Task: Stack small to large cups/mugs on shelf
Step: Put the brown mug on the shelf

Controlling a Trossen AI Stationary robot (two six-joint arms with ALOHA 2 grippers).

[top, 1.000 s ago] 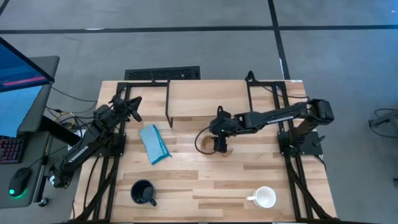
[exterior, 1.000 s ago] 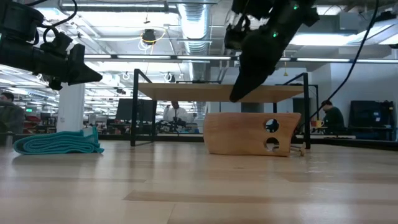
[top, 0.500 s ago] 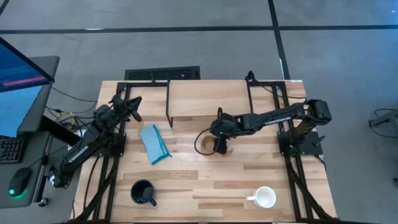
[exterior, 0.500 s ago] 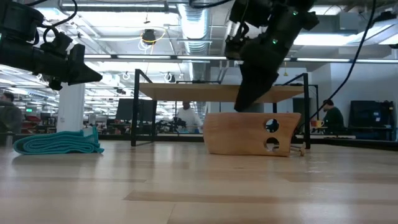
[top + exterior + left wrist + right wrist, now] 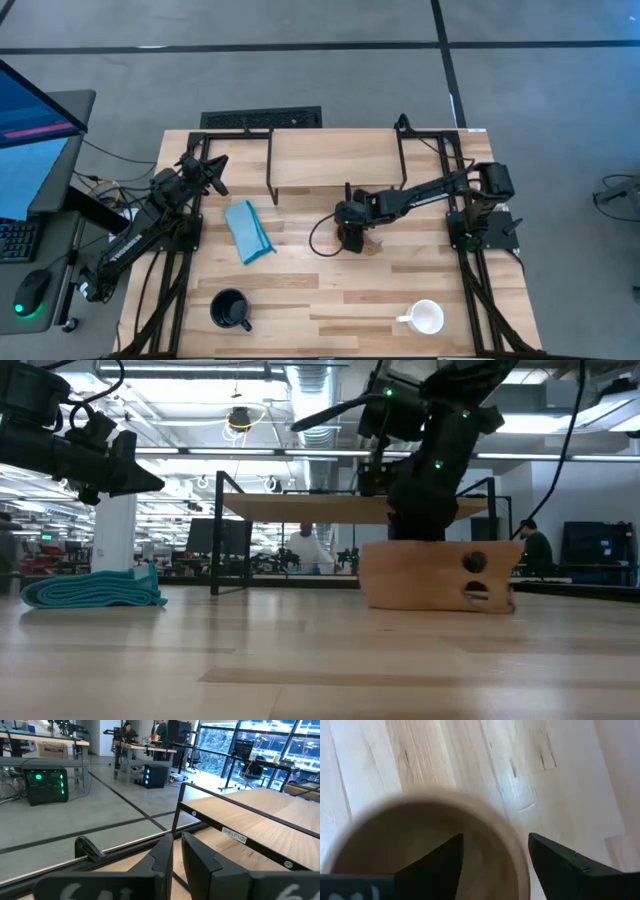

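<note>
The small tan wooden cup [image 5: 440, 575] stands on the table in front of the shelf [image 5: 335, 160], its flat handle [image 5: 476, 576] toward the table's right. My right gripper [image 5: 350, 238] is open right over it and hides most of it from above. One finger is inside the cup and one outside. The black mug [image 5: 230, 308] stands near the front left and the white mug [image 5: 427, 318] near the front right. My left gripper [image 5: 214, 172] is shut and empty, raised at the table's left. My right gripper comes from above, pointing down, and stands astride the cup's rim [image 5: 517, 852]. One finger [image 5: 432, 865] is inside the bowl and the other [image 5: 560, 862] outside. The gap is wider than the wall, and whether a finger touches it I cannot tell. The cup rests upright on the table.
A folded blue cloth [image 5: 248, 230] lies left of the cup, in front of the shelf's left legs. The shelf's plank top [image 5: 330, 508] stands on thin black legs behind the cup. Black arm frames run along both table sides.
My right gripper has come down onto the wooden cup, one finger going inside it. The cup has slid along the table toward the right edge, staying upright.
</note>
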